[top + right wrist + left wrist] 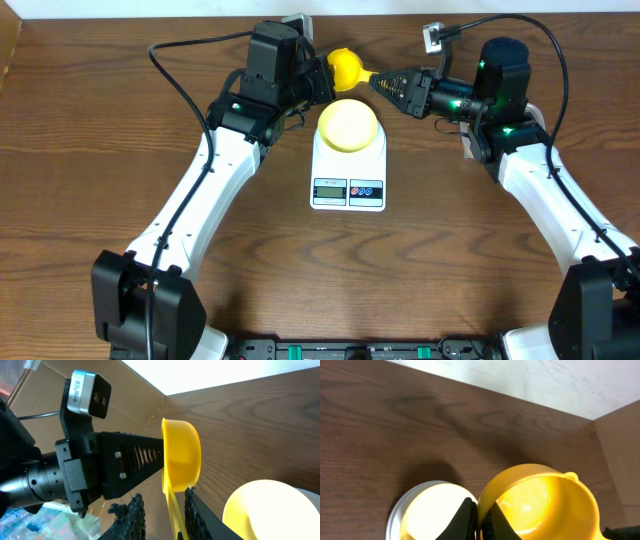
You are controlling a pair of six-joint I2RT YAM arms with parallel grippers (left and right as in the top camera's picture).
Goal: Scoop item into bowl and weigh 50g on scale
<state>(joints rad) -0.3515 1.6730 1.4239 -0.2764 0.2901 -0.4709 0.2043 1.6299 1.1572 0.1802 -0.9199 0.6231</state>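
The pale-yellow bowl sits empty on the white scale at mid table. Just behind it hangs a bright yellow scoop. My left gripper is shut on the rim of the scoop's cup, which looks empty, with the bowl below it. My right gripper stands open around the scoop's handle: the handle lies against one finger, with a gap to the other. The item is out of view.
The two arms meet behind the scale, the left arm and the right arm reaching in from either side. A small grey camera with its cable sits on each gripper. A brown board wall stands at the table's edge.
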